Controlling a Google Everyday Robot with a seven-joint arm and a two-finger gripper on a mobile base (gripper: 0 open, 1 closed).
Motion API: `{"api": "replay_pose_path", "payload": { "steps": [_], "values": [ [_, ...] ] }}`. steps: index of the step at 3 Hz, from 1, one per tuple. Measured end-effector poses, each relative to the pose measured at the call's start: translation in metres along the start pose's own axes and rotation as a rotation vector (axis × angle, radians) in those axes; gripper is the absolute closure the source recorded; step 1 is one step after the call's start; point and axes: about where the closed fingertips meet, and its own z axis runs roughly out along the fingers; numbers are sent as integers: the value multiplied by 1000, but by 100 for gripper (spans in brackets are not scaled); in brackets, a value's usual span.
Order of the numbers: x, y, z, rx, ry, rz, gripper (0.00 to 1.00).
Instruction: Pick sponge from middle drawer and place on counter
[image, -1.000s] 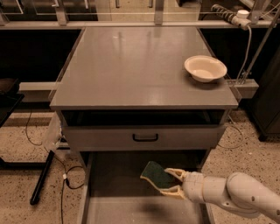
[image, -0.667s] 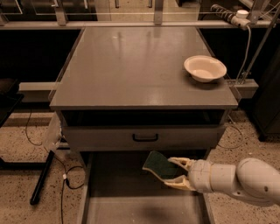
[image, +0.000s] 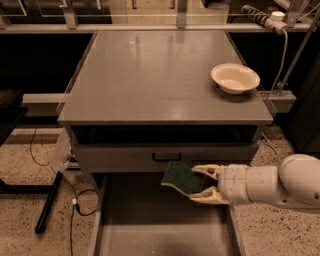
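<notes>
The tool (image: 196, 183), clamped on the sponge (image: 179, 175), has risen above the middle drawer (image: 160, 230). Transfer to the worktop (image: 150, 75) remains.

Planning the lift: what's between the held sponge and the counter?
Camera view: a grey drawer front, between the counter and the sponge the claw grips over the middle drawer.

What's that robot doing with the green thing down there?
The robot's gripper is shut on the sponge, holding it in the air above the open middle drawer. The sponge is not on the counter yet. A cream bowl sits up there, near the right edge.
</notes>
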Motion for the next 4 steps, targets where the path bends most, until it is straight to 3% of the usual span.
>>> {"api": "replay_pose_path", "payload": {
  "steps": [1, 2, 4],
  "values": [
    [0, 0, 0, 0, 0, 0, 100],
    [-28, -14, -15, 4, -6, -52, 100],
    [-134, -72, -57, -4, -48, -225, 100]
  ]
}}
